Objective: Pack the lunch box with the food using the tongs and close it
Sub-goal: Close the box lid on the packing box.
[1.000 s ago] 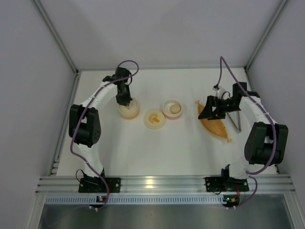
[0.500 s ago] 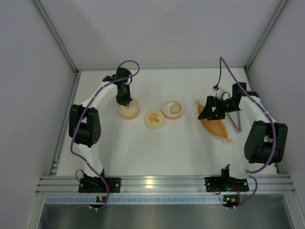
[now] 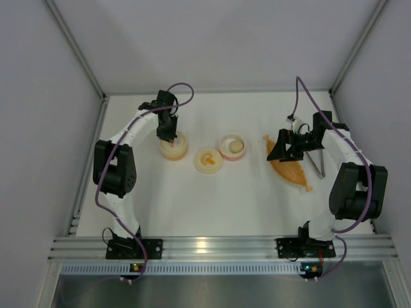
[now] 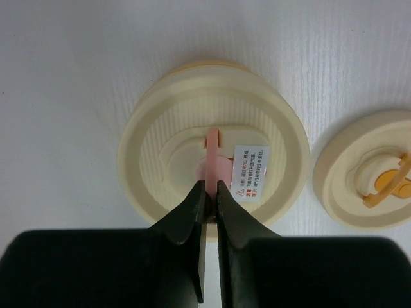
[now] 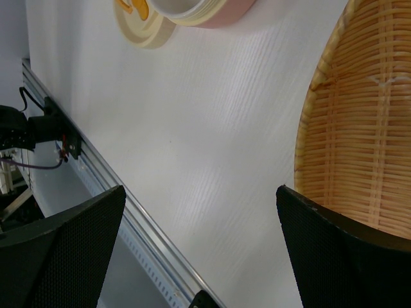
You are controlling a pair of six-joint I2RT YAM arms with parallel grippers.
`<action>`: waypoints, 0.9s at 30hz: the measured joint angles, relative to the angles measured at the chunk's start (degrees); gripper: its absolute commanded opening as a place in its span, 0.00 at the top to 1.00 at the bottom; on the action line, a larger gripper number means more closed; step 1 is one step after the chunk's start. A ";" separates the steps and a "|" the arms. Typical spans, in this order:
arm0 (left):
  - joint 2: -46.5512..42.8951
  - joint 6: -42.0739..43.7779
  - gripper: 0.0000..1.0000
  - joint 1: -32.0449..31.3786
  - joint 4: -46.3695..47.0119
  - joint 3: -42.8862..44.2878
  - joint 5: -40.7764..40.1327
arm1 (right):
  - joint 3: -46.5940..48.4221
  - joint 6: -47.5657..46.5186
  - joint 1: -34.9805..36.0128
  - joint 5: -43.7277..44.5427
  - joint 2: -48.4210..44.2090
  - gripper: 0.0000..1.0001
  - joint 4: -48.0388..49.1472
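Two grippers, two jobs: my left gripper (image 4: 209,186) pinches the thin pink tab (image 4: 212,142) standing on the cream lid (image 4: 160,128), centre frame, fingers pressed tight on it. My right gripper (image 5: 200,192) hangs spread wide at the edge of the wicker tray (image 5: 359,128). The tongs (image 3: 316,163) lie at the right of the overhead view, just beside that tray. They look slim, stiff and probably slippery, best gripped across both arms near mid-length.

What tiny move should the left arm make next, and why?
Probably keep turning clockwise: the left end effector is shut on the pink upright tab of the round cream plastic lid, which sits on its container, so turning should tighten it.
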 measured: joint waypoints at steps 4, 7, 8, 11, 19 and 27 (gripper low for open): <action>0.02 4.00 1.00 0.13 0.24 0.00 2.49 | 0.00 0.00 0.00 0.00 0.00 0.01 -0.02; 0.13 7.61 1.00 0.26 0.48 0.00 5.27 | 0.00 -0.02 0.00 0.00 0.00 0.01 -0.02; 0.17 9.05 1.00 0.28 0.52 0.00 6.34 | 0.00 -0.02 0.00 0.00 0.00 0.01 -0.02; 0.28 13.27 1.00 0.42 0.59 0.00 9.49 | 0.00 -0.09 0.00 0.00 0.00 0.01 -0.04; 0.55 24.24 1.00 0.42 0.42 0.00 16.15 | 0.00 -0.46 0.00 0.00 0.07 0.01 -0.15; 0.87 36.96 0.90 0.42 -1.36 0.20 20.96 | 0.02 -0.48 0.00 0.00 0.61 0.01 -0.20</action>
